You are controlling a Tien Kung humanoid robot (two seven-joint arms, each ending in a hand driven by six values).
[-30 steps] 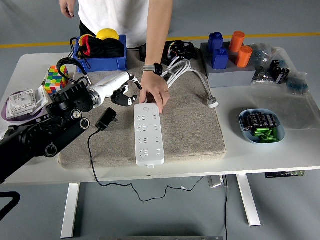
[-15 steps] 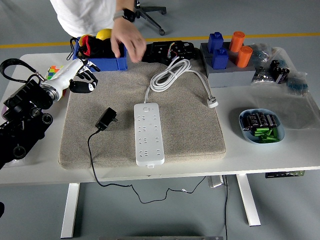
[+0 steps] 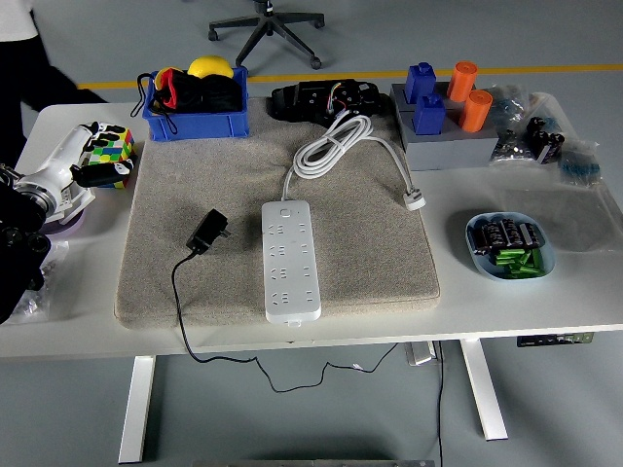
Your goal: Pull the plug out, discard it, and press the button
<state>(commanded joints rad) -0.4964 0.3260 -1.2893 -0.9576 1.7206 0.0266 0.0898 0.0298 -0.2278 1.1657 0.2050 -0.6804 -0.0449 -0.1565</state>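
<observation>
Left hand (image 3: 90,156) has pulled back further to the far left edge since half a second ago, now over the Rubik's cube (image 3: 115,146) at the left side of the surface (image 3: 545,311). Its fingers (image 3: 112,167) are loosely curled, dark-tipped, holding nothing. Person's hand that was reaching over the blue bin (image 3: 195,107) is gone; only a white shirt and dark trousers show at top left. Right arm not in view.

Plug (image 3: 207,232), a black adapter, lies loose on the grey mat (image 3: 370,253), just left of the power strip (image 3: 289,259) and apart from it, not in any socket. Its black cord (image 3: 180,311) runs down off the mat's front edge and hangs below the surface. Power strip is white, lying lengthwise mid-mat, unmoved, its button end toward the far side. White cable (image 3: 336,144) from the strip is coiled at the mat's far edge, with its white plug end (image 3: 416,200) resting at the right of the mat.

Blue bin holds a yellow ball and dark items. Blue and orange blocks (image 3: 443,97) sit on a grey tray at far right. Light blue dish (image 3: 510,245) of batteries is near the right front, well apart from the mat.
</observation>
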